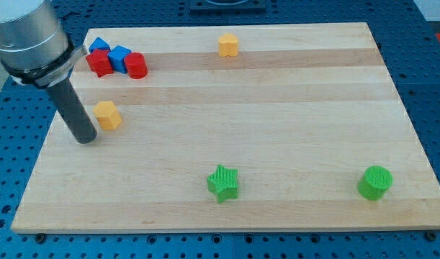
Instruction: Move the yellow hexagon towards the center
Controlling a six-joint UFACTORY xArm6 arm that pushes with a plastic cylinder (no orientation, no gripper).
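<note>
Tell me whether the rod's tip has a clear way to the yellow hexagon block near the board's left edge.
Probably yes. My tip stands just to the view's left of the yellow hexagon block, with nothing between them. The red and blue blocks are clustered farther towards the view's top.

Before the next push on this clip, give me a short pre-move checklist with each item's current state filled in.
1. Target located: the yellow hexagon sits near the board's left edge, far from the centre. ok
2. Tip position: my tip is just left of and slightly below the hexagon, on the side away from the centre. ok
3. Tip touching the hexagon: a narrow gap shows between them. no
4. Path to the centre: bare wood to the view's right of the hexagon. ok
5. Lookalike risk: a second yellow block sits at the view's top; its shape is unclear. cannot tell
6. Red and blue cluster lies above the push line. ok
</note>
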